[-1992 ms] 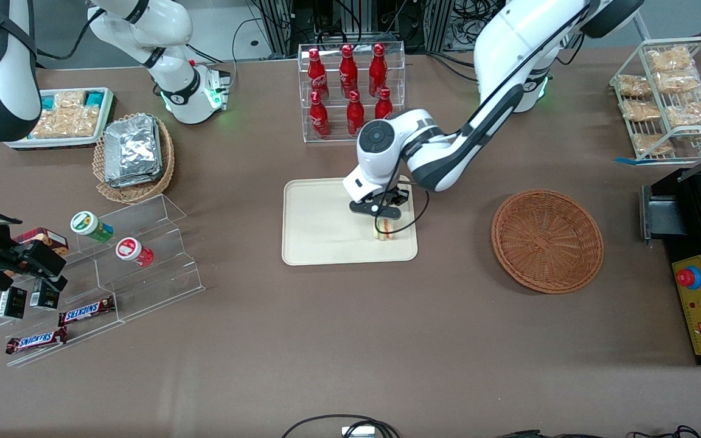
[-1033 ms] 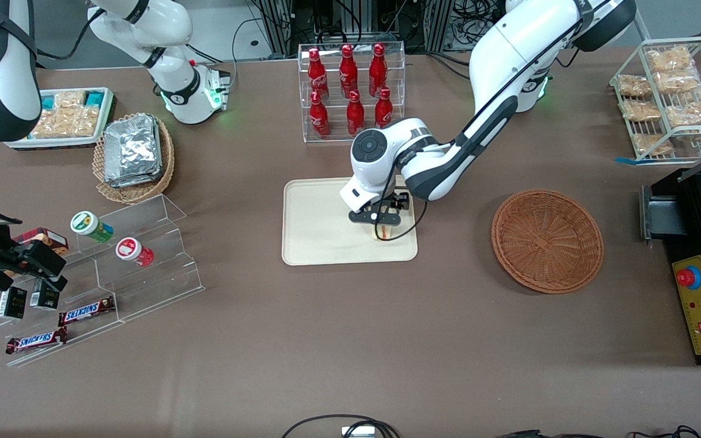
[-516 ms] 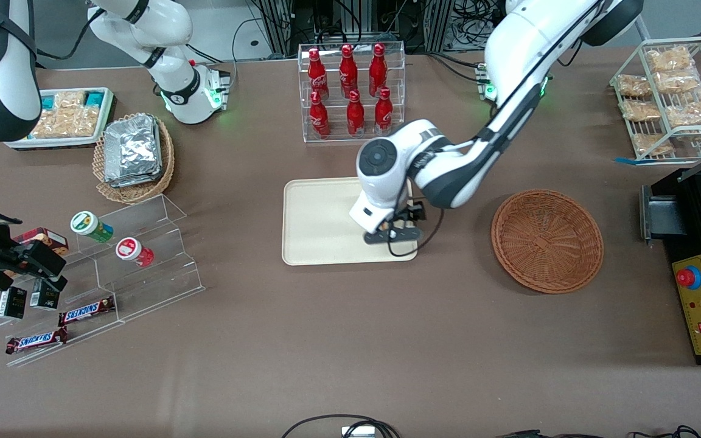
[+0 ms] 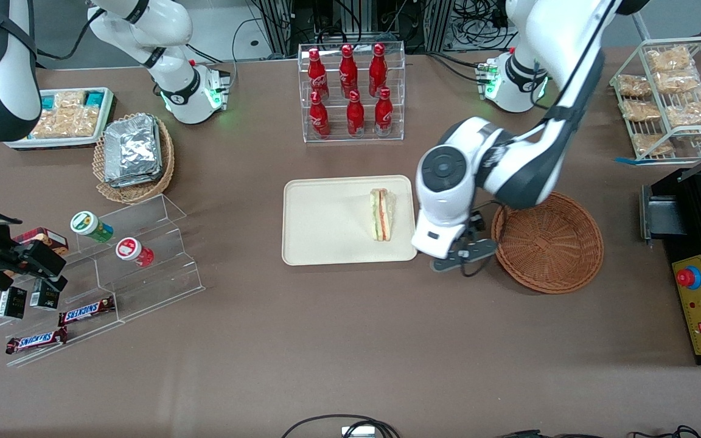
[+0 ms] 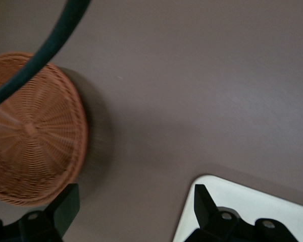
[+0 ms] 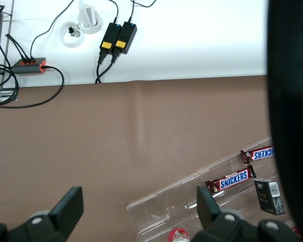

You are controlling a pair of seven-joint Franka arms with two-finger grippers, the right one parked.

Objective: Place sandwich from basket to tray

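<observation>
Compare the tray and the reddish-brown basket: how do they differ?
The tray is cream, flat and rectangular; the basket is reddish-brown, round and woven. The tray holds the sandwich; the basket holds nothing. Both rest on the table, with the open hand above the gap between them.

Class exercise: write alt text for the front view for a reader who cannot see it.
A sandwich lies on the tray. The left arm's open, empty tool hangs above the table between the tray and the basket. Red bottles stand farther from the camera.

left wrist view: basket (image 5: 33, 131) edge-cropped, tray (image 5: 252, 212) corner only — blurred
</observation>
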